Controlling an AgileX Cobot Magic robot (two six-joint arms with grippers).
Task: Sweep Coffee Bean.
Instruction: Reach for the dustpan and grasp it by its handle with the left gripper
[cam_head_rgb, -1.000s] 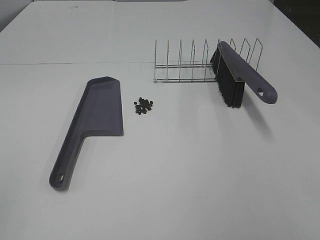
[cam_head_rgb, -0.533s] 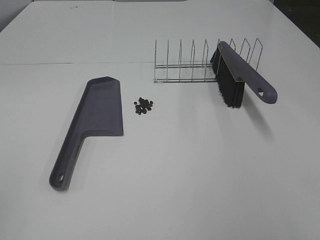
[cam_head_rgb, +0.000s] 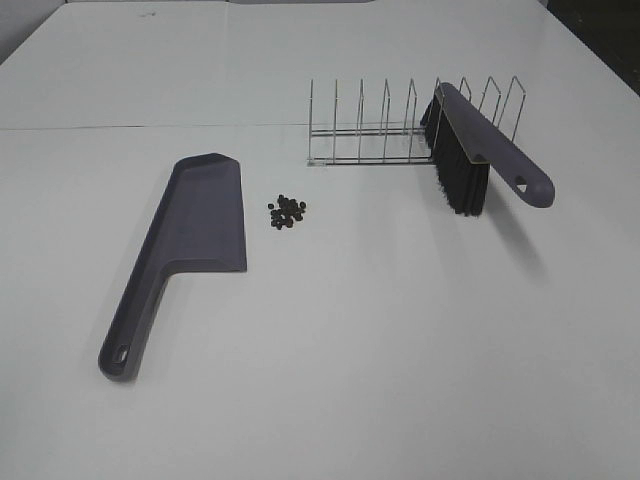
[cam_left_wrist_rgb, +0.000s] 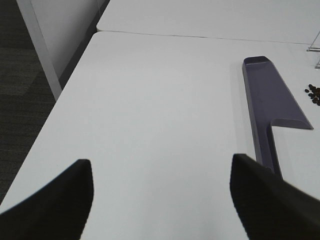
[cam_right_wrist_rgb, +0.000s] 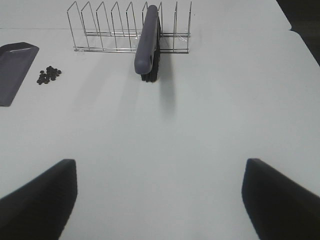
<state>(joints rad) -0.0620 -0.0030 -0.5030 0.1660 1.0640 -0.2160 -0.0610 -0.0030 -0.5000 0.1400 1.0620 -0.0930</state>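
Exterior high view: the coffee bean (cam_head_rgb: 287, 211) cluster lies on the white table (cam_head_rgb: 350, 350), a roundish patch with no clear long axis, just right of the dustpan (cam_head_rgb: 200, 225). The wire rack (cam_head_rgb: 370, 135) holds the brush (cam_head_rgb: 485, 150). Left gripper (cam_left_wrist_rgb: 160, 160) and right gripper (cam_right_wrist_rgb: 160, 160) gape wide, holding nothing.

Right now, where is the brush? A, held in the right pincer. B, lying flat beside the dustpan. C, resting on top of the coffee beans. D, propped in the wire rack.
D: the brush sits bristles-down in a slot of the wire rack, its handle jutting out toward the front, and nothing holds it.
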